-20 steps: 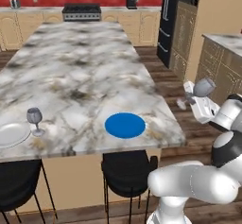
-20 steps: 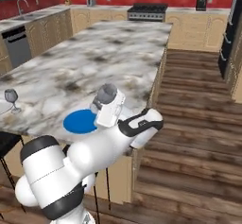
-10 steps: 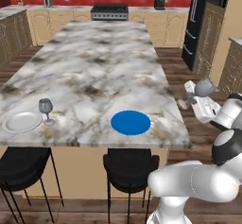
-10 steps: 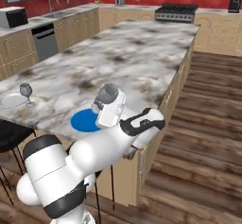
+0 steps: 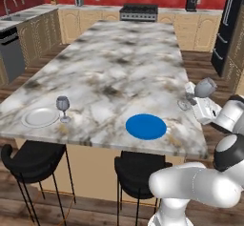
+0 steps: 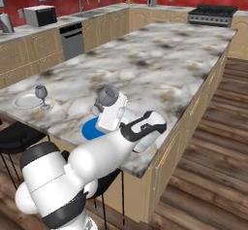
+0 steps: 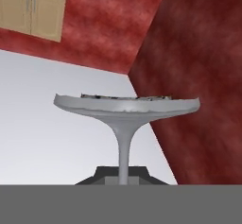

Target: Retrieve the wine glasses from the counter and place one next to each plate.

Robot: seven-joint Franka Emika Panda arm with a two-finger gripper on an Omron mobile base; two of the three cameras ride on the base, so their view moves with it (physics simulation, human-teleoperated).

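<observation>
I'm working in a home kitchen: a long marble island with black stools tucked under it, tan cabinets, red walls, a stove, a sink, a dishwasher and a microwave

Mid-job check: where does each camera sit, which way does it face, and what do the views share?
Left base view: behind-left, facing the marble counter; arm lower right, pincer holding a wine glass.
Right base view: behind-right, same counter; arm lower left.
Hand view: along the pincer, at the glass's stem.
Both base views share the blue plate, white plate and second glass.
</observation>
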